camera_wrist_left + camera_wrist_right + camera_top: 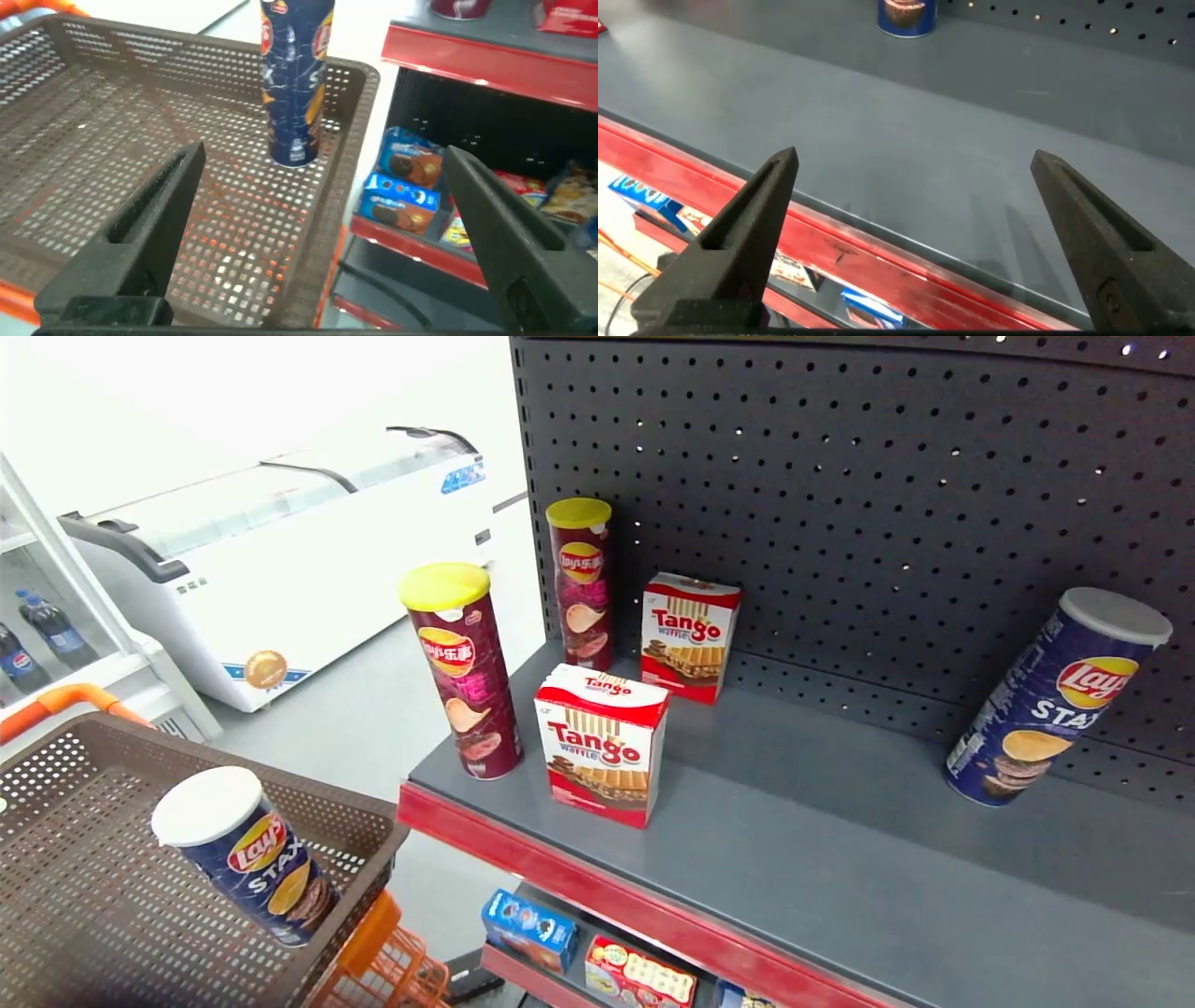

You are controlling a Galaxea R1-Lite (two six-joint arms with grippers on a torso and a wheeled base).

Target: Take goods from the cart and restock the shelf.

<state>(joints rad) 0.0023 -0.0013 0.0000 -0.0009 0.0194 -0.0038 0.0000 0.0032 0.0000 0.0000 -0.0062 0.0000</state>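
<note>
Brown perforated plastic forms the cart basket [84, 859], and a blue chip can [247, 859] stands upright on its mesh floor in the corner next to the shelf, the one item in it waiting to be restocked. The left gripper [322, 157] hangs over the basket with its jaws spread wide and nothing between them. The can is a little beyond the fingertips, which reads as a line-up for a side grasp on its body. The right gripper [915, 163] hovers over the grey shelf deck [794, 821] just inside the red front lip, jaws likewise wide apart and empty, probably placed to receive or steady a can. A matching blue can [1046, 700] stands at the back by the black pegboard [840, 476], so the bare deck near it is the likely slot. Two maroon cans [462, 672] and two wafer boxes [602, 742] are grouped at the deck's left end, one of each in front and one behind, well apart from that blue can. More packaged snacks [527, 929] sit on the tier below. Across the grey floor is a white chest freezer [280, 551] with curved glass lids
</note>
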